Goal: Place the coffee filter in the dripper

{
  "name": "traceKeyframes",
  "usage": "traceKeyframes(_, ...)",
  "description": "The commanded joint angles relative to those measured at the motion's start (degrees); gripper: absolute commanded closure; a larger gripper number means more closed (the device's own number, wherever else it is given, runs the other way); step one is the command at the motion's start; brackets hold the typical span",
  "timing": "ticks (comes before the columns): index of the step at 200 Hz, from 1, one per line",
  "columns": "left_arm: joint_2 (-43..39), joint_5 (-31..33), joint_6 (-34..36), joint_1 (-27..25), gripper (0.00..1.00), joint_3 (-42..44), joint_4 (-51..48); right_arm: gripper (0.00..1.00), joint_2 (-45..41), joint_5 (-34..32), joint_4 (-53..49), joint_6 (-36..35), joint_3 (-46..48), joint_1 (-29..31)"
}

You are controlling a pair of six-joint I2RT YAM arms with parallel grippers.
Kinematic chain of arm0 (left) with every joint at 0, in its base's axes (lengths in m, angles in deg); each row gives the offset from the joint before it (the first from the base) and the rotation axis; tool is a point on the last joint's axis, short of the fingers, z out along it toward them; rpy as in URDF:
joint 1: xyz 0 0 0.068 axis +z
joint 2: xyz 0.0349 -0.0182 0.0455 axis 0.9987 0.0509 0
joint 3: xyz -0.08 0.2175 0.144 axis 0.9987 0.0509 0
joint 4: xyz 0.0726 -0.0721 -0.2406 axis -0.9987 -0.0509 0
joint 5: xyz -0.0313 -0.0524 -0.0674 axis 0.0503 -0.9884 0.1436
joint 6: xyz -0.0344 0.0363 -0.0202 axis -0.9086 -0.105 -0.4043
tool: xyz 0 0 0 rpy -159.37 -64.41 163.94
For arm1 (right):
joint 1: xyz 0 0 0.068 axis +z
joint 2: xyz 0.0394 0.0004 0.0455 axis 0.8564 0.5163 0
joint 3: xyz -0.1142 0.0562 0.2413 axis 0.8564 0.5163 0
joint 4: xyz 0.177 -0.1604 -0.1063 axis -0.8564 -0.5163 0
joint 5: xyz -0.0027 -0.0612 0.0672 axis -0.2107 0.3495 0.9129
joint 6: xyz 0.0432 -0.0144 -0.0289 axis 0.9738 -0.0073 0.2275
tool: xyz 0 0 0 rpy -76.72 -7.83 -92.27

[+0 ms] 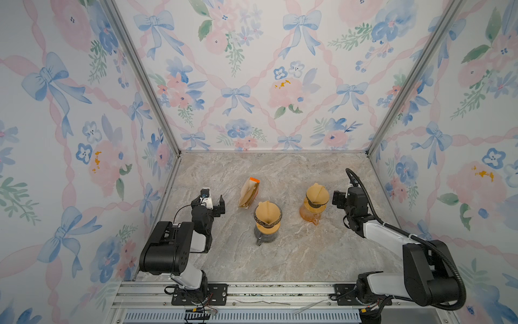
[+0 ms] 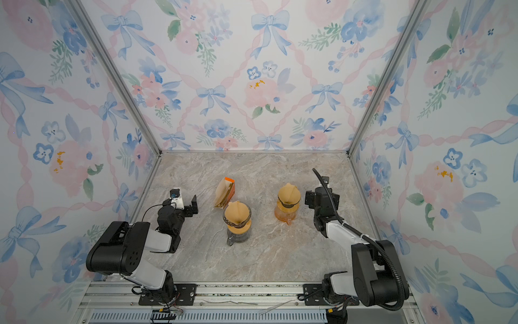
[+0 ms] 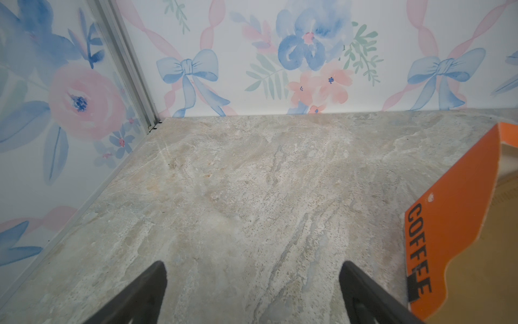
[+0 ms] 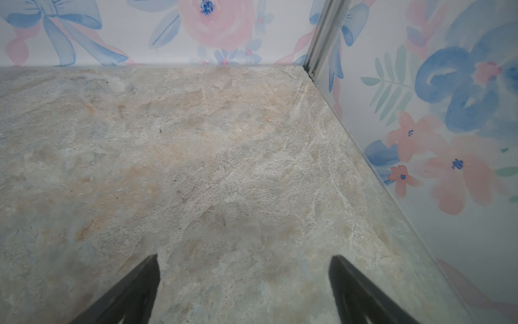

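Observation:
Two drippers stand on carafes in both top views. The nearer dripper (image 1: 262, 222) (image 2: 230, 221) sits on a dark carafe (image 1: 265, 238) and has a tan coffee filter (image 1: 267, 213) (image 2: 237, 212) in its cone. The farther dripper (image 1: 314, 204) on an amber carafe (image 1: 309, 213) also holds a tan filter (image 1: 317, 194) (image 2: 288, 193). My left gripper (image 1: 208, 198) (image 2: 180, 198) (image 3: 253, 265) is open and empty, left of the orange filter box (image 1: 249, 193) (image 3: 448, 224). My right gripper (image 1: 351, 194) (image 2: 322, 194) (image 4: 244, 258) is open and empty, right of the amber carafe.
The orange box marked COFFEE (image 2: 225, 193) lies tilted behind the nearer dripper with tan filters showing in its open side. Floral walls close the marble tabletop (image 1: 280, 261) on three sides. A metal rail (image 1: 252, 291) runs along the front edge.

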Motion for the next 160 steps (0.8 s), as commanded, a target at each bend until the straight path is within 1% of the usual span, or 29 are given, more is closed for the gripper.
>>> traceKeyframes(1, 0.08, -0.58, 0.42, 0.07, 0.02, -0.29, 0.84, 0.04, 1.56, 1.66, 6.92, -1.72, 0.91, -1.99)
traceKeyframes(18, 0.13, -0.58, 0.42, -0.06, 0.02, -0.22, 0.84, 0.04, 3.40, 2.51, 10.60, -2.02, 1.63, -2.78)
traceKeyframes(31, 0.14, -0.58, 0.42, 0.06, 0.02, -0.32, 0.84, 0.04, 4.27, 5.71, 10.46, -1.56, 1.39, -4.05)
traceKeyframes(46, 0.07, -0.56, 0.42, 0.05, 0.02, -0.26, 0.85, 0.04, 5.11, 8.58, 13.03, -1.37, 2.63, -4.89)
traceKeyframes(65, 0.08, -0.58, 0.42, -0.02, 0.02, -0.31, 0.85, 0.04, 6.22, 10.11, 19.54, -1.70, 5.78, -5.17)
traceKeyframes(84, 0.07, -0.58, 0.42, -0.01, 0.02, -0.28, 0.90, 0.04, 9.53, 11.29, 28.72, -1.48, 9.05, -5.51)
traceKeyframes(92, 0.11, -0.58, 0.38, -0.02, 0.02, -0.30, 0.88, 0.04, 10.48, 11.91, 31.03, -1.58, 9.82, -5.60)
traceKeyframes(127, 0.07, -0.58, 0.41, -0.01, 0.02, -0.37, 0.84, 0.04, 10.84, 14.06, 31.52, -1.64, 10.08, -5.97)
traceKeyframes(160, 0.14, -0.58, 0.42, -0.02, 0.02, -0.23, 0.88, 0.04, 10.88, 13.38, 31.04, -1.88, 9.83, -5.75)
